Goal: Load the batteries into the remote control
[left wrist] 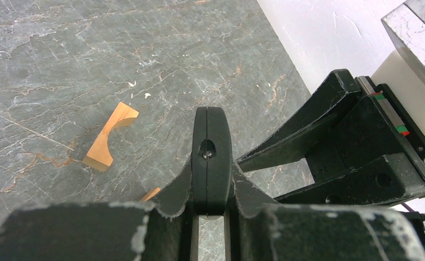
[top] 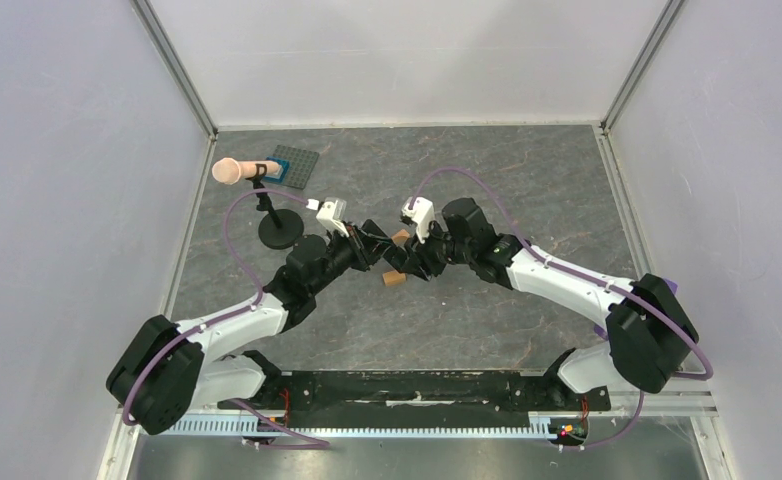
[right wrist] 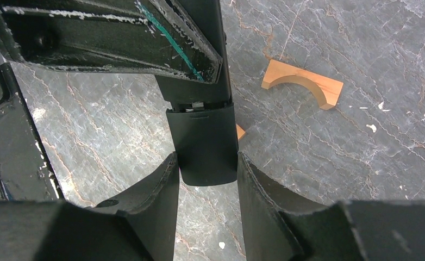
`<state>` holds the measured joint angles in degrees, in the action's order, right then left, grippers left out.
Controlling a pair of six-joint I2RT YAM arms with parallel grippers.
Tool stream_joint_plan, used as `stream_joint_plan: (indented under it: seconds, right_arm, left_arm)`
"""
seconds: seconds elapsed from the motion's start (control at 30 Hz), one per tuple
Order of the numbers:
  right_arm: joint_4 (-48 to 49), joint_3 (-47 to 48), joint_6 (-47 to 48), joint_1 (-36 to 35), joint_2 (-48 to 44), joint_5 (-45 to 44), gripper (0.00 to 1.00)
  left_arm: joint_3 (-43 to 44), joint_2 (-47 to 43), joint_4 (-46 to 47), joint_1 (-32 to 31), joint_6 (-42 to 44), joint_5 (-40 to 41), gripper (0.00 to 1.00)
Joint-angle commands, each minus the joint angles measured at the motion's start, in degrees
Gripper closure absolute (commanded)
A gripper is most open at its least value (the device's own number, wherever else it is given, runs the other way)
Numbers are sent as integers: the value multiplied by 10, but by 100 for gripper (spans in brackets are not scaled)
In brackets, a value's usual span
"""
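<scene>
- Left gripper [left wrist: 211, 187] clamps the remote [left wrist: 211, 147] by its broad faces.
- Right gripper [right wrist: 206, 163] grips the remote's other end.
- Remote is held over mid-table [top: 527, 190], near an arched block [right wrist: 302, 82].

- Arched orange wooden block [top: 394, 279] lying flat on the grey marbled desk [top: 527, 180].
- Second orange block [top: 400, 237] near it, partly hidden.
- Black round-based stand [top: 281, 232] at far left, carrying a beige cylinder [top: 227, 171].
- Grey studded plate [top: 295, 165] behind the stand, with a blue piece [top: 272, 172] at its edge.

The remote control [left wrist: 211, 157] is black, the block [left wrist: 111, 137] orange (table [left wrist: 63, 54] veined grey).
</scene>
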<state>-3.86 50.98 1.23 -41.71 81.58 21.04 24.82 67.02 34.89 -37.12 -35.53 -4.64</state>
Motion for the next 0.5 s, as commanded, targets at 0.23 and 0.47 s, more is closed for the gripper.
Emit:
stream_joint_plan:
  seconds: [0.23,0.47]
  right_arm:
    - [6,18,0,-8,13,-17,68]
    - [9,19,1,-11,16,-18,68]
  left_arm:
    - [17,-7,27,-5,10,14,98]
    - [20,-4,28,-6,8,6,98]
